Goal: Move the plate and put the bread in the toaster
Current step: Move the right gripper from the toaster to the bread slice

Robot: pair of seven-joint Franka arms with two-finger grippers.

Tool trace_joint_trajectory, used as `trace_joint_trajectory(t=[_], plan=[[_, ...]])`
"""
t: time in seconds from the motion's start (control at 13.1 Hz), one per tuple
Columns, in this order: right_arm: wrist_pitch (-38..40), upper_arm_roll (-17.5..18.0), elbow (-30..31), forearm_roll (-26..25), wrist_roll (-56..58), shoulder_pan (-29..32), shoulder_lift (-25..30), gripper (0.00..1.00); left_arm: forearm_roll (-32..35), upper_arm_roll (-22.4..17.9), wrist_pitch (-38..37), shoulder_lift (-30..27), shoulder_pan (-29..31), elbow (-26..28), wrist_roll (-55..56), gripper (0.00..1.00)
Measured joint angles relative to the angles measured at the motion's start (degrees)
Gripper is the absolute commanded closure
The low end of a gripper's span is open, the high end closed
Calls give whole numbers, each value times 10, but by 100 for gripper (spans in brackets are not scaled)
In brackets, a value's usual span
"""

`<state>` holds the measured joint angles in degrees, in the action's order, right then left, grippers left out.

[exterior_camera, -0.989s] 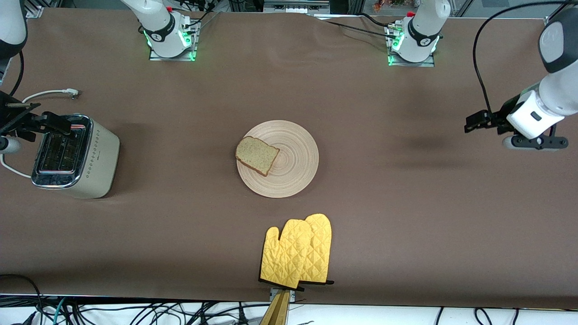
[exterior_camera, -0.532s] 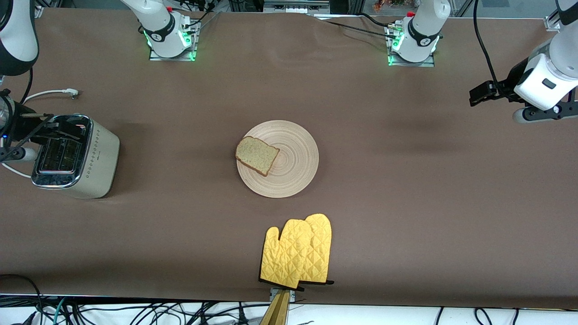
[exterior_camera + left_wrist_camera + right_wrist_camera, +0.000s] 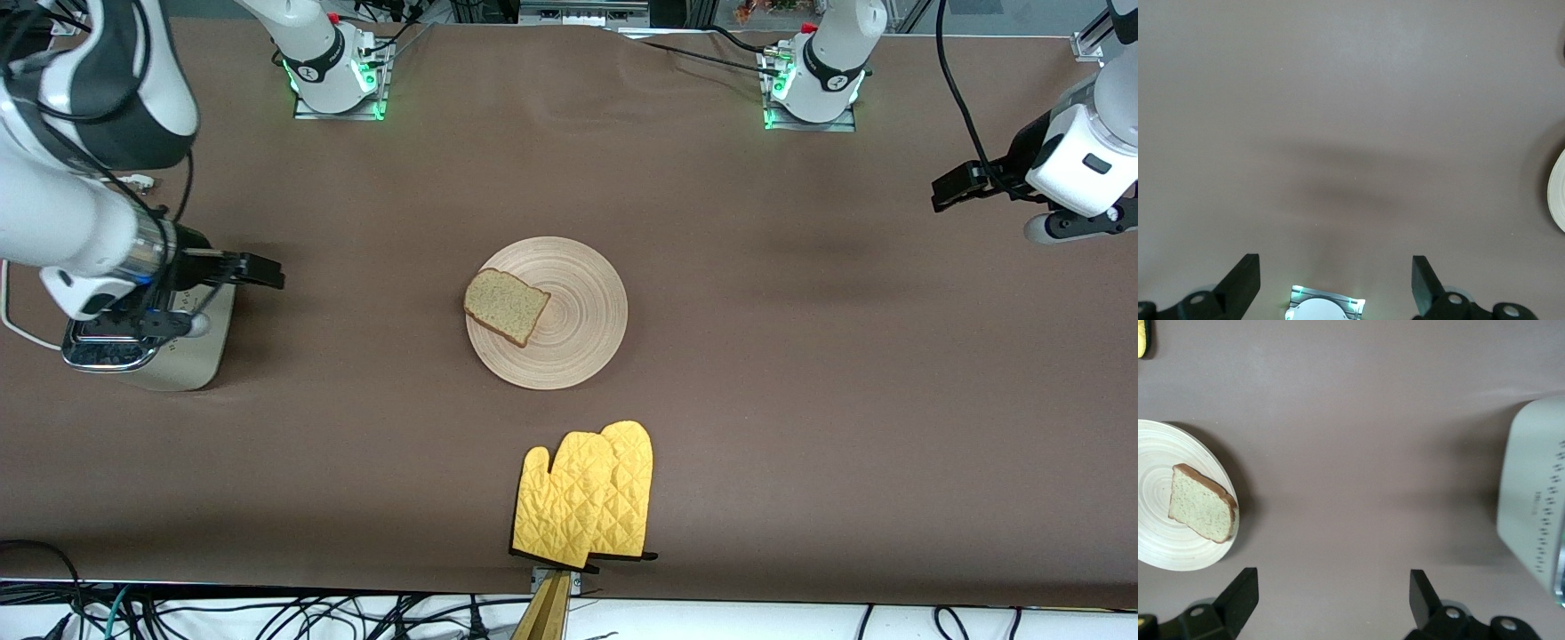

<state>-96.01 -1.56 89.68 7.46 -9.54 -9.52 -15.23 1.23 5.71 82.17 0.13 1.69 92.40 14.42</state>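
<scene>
Front view: toaster slots toward camera

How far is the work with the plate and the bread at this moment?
Nothing looks done yet. The speckled bread slice lies on the round wooden plate mid-table; the cream-white toaster holds none. In hand: nothing; the open right gripper hangs beside the toaster, the open left gripper over bare tablecloth. Left: both steps.

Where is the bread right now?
The bread lies on the plate mid-table, at its edge toward the toaster.
</scene>
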Motion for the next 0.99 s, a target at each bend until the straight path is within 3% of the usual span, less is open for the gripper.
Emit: trace_joint_trajectory(t=[0.3, 0.99], plan=[[-14, 0, 2, 81, -71, -7, -33, 0, 0, 2, 0, 1, 0, -13, 0, 0], [-119, 1, 55, 91, -219, -102, -64, 0, 0, 2, 0, 6, 1, -14, 0, 0]])
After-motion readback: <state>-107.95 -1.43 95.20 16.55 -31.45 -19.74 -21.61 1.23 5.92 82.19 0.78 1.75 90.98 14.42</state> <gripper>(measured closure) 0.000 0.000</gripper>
